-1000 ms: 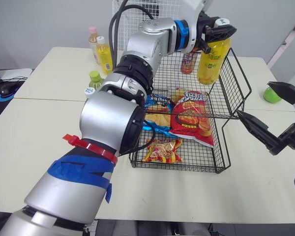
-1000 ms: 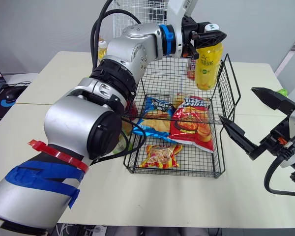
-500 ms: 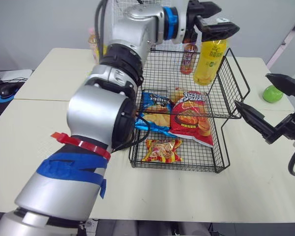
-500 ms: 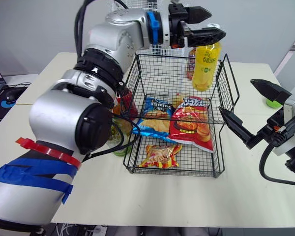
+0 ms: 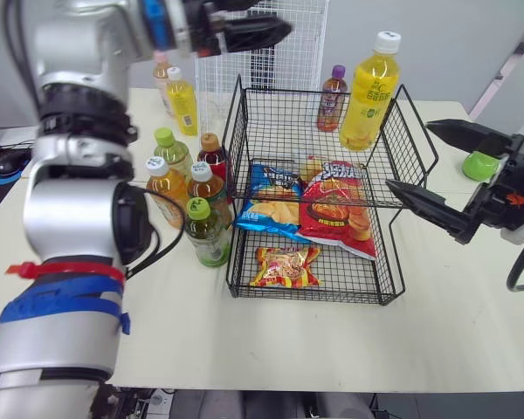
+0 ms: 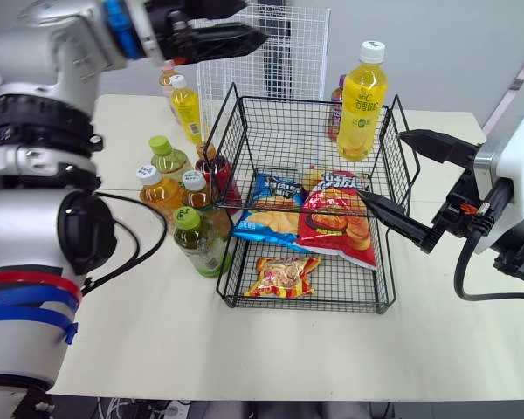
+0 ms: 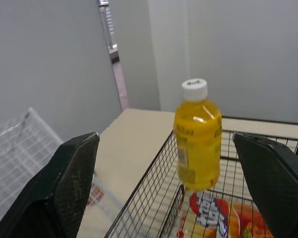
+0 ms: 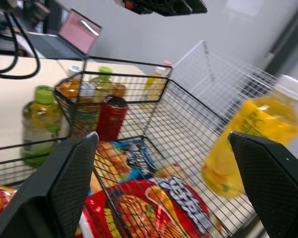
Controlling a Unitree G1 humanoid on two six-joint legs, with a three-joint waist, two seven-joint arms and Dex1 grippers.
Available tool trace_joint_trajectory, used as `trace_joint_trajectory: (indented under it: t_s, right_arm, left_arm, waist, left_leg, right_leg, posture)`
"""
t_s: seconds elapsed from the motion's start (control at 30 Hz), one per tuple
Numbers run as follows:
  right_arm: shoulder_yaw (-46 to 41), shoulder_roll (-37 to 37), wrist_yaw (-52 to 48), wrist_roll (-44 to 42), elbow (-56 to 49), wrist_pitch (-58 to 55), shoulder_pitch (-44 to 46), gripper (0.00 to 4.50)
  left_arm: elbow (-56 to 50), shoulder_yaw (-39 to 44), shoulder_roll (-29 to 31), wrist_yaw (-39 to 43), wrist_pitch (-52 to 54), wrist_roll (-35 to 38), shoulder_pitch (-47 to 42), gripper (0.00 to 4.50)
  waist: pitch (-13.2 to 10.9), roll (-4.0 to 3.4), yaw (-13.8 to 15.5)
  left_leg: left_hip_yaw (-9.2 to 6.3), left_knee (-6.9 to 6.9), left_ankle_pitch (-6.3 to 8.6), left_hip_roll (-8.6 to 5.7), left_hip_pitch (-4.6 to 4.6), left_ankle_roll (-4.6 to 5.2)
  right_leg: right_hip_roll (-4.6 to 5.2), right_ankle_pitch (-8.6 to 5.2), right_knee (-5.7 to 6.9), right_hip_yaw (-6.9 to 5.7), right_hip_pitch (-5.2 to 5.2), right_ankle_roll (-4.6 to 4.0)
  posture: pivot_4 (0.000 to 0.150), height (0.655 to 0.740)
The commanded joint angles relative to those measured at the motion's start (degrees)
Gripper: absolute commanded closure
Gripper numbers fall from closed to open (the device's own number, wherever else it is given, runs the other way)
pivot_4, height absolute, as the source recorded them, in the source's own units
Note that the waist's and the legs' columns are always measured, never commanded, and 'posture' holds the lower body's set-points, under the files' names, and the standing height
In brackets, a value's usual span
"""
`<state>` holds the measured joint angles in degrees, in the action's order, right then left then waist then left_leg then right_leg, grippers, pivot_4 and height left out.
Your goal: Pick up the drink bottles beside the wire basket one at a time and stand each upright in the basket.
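Yellow bottle stands upright in wire basket's far right corner. Left hand, fingers apart, is raised over its far left corner. Right hand, fingers apart, is beside its right rim. Other bottles crowd its left side.

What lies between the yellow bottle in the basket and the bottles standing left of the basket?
Mesh floor, chip bags and the left wire wall of the basket, as the left eye view shows.
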<state>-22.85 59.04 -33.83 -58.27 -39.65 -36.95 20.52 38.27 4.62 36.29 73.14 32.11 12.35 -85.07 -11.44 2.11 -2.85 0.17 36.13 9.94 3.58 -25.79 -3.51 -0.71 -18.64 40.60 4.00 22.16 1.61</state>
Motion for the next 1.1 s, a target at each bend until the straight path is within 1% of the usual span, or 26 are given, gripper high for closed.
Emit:
trace_joint_trajectory:
  t_s: [0.03,0.17,0.23,0.3,0.37,0.4,0.43,0.47,0.57,0.63,0.7,0.8,0.87,0.9,1.0,1.1]
  right_arm:
    - [5.2,-0.1,-5.2,1.1,3.4,1.1,5.3,0.00]
    - [12.0,-3.1,-8.6,2.3,6.0,0.7,12.2,0.00]
    - [13.7,-4.2,-9.4,2.6,6.0,0.3,13.5,0.00]
    - [14.6,-5.2,-9.7,3.0,6.1,0.0,14.0,0.00]
    - [15.5,-5.9,-10.2,2.9,6.6,-0.6,14.5,0.00]
    - [16.1,-6.1,-10.7,3.2,6.9,-0.9,14.9,0.00]
    - [16.5,-6.2,-11.3,3.6,7.1,-1.0,15.3,0.00]
    - [16.9,-6.3,-12.1,3.7,7.1,-1.2,15.5,0.00]
    - [17.1,-6.1,-13.8,3.4,6.3,-1.8,15.3,0.00]
    - [16.6,-5.8,-14.4,2.6,5.2,-2.6,14.2,0.00]
    - [16.2,-5.9,-14.2,2.7,4.7,-2.8,13.5,0.00]
    - [16.2,-5.9,-15.4,3.5,7.2,-3.0,15.3,0.00]
    - [16.2,-5.8,-15.9,3.9,8.3,-3.1,16.1,0.00]
    - [16.2,-5.9,-16.1,4.0,8.5,-3.2,16.2,0.00]
    - [16.2,-5.8,-16.6,4.5,9.0,-3.4,16.8,0.00]
    - [16.7,-6.0,-17.1,5.3,9.6,-3.7,17.5,0.00]
  left_arm:
    - [-14.3,2.3,5.6,-0.7,9.8,4.3,4.4,0.03]
    - [-27.6,9.6,16.6,-1.7,22.4,10.4,16.2,0.03]
    - [-32.1,13.4,20.6,-2.9,26.0,12.7,22.6,0.03]
    - [-34.3,17.5,23.5,-3.9,26.1,13.3,29.8,0.03]
    - [-34.8,23.6,26.1,-2.4,21.6,10.9,42.2,0.03]
    - [-35.0,26.8,26.0,-2.3,19.9,10.3,48.0,0.03]
    - [-35.5,29.2,25.6,-2.9,19.3,10.9,52.1,0.03]
    - [-36.4,31.0,24.5,-4.1,19.6,12.2,55.1,0.03]
    - [-39.8,33.3,21.4,-6.6,21.8,16.0,61.0,0.03]
    - [-42.2,34.1,18.8,-9.2,22.2,17.8,63.7,0.03]
    - [-43.7,34.4,15.8,-13.6,22.2,18.9,63.4,0.03]
    - [-47.6,32.2,10.3,-21.2,21.0,19.8,61.7,0.03]
    - [-49.8,30.3,5.6,-27.7,19.7,19.0,59.6,0.03]
    - [-50.3,29.7,4.2,-30.1,19.4,18.7,58.9,0.03]
    - [-50.9,25.6,1.2,-36.0,17.7,16.5,57.2,0.03]
    - [-49.6,22.0,1.1,-38.2,15.8,15.3,56.1,0.03]
  waist:
    - [0.0,0.01,-0.1]
    - [0.0,0.00,-0.3]
    - [0.0,0.00,-0.4]
    - [0.0,0.00,-0.4]
    - [0.0,0.01,1.0]
    - [0.2,-0.26,0.6]
    - [0.2,-0.28,0.4]
    - [0.2,-0.24,0.5]
    - [0.2,0.00,1.2]
    - [0.2,0.04,1.6]
    - [0.2,0.04,1.8]
    - [0.2,0.05,1.8]
    - [0.2,0.06,1.9]
    - [0.3,0.08,1.9]
    - [0.3,0.08,1.6]
    - [0.3,0.08,1.3]
  left_leg:
    - [-0.01,0.04,0.00,0.03,0.00,-0.01]
    - [-0.07,0.17,-0.02,0.03,-0.01,-0.03]
    - [-0.07,0.19,-0.02,0.08,0.03,-0.03]
    - [-0.11,0.24,-0.02,0.12,0.04,-0.03]
    - [-0.23,0.39,-0.02,0.09,-0.01,-0.03]
    - [-0.25,0.58,0.00,0.10,-0.06,-0.01]
    - [-0.02,0.53,0.04,0.10,0.22,0.06]
    - [0.05,0.51,0.05,0.10,0.33,0.08]
    - [-0.13,0.60,0.04,0.14,0.23,0.07]
    - [-0.22,0.65,0.04,0.17,0.20,0.07]
    - [-0.22,0.69,0.04,0.17,0.19,0.08]
    - [-0.20,0.75,0.04,0.11,0.20,0.08]
    - [-0.22,0.79,0.04,0.08,0.22,0.09]
    - [-0.23,0.81,0.04,0.07,0.22,0.09]
    - [-0.20,0.78,0.04,0.00,0.22,0.08]
    - [-0.23,0.72,0.04,0.02,0.22,0.08]
  right_leg:
    - [0.00,-0.01,0.06,-0.02,0.03,-0.01]
    - [0.00,-0.04,0.25,-0.04,0.07,-0.05]
    - [0.00,-0.04,0.30,-0.06,0.07,-0.06]
    - [0.00,-0.06,0.36,-0.14,0.06,-0.09]
    - [0.01,-0.07,0.46,-0.27,0.04,-0.10]
    - [0.01,-0.06,0.43,-0.27,0.00,-0.10]
    - [0.29,-0.08,0.52,-0.06,-0.14,-0.08]
    - [0.31,-0.08,0.53,-0.02,-0.19,-0.08]
    - [0.21,-0.08,0.56,-0.26,-0.16,-0.10]
    - [0.23,-0.08,0.55,-0.32,-0.18,-0.10]
    - [0.33,-0.08,0.55,-0.30,-0.26,-0.09]
    - [0.32,-0.06,0.52,-0.28,-0.34,-0.05]
    - [0.30,-0.05,0.51,-0.30,-0.38,-0.04]
    - [0.27,-0.04,0.51,-0.29,-0.40,-0.03]
    - [0.19,-0.03,0.47,-0.25,-0.39,-0.02]
    - [0.10,-0.02,0.48,-0.25,-0.37,-0.03]
  posture:
    - [0.150,0.7360]
    - [0.150,0.7360]
    - [0.150,0.7360]
    - [0.150,0.7360]
    - [0.150,0.7360]
    - [0.150,0.7360]
    - [0.150,0.7360]
    - [0.150,0.7360]
    - [0.150,0.7360]
    - [0.150,0.7360]
    - [0.150,0.7360]
    - [0.150,0.7360]
    - [0.150,0.7360]
    - [0.150,0.7360]
    - [0.150,0.7360]
    - [0.150,0.7360]
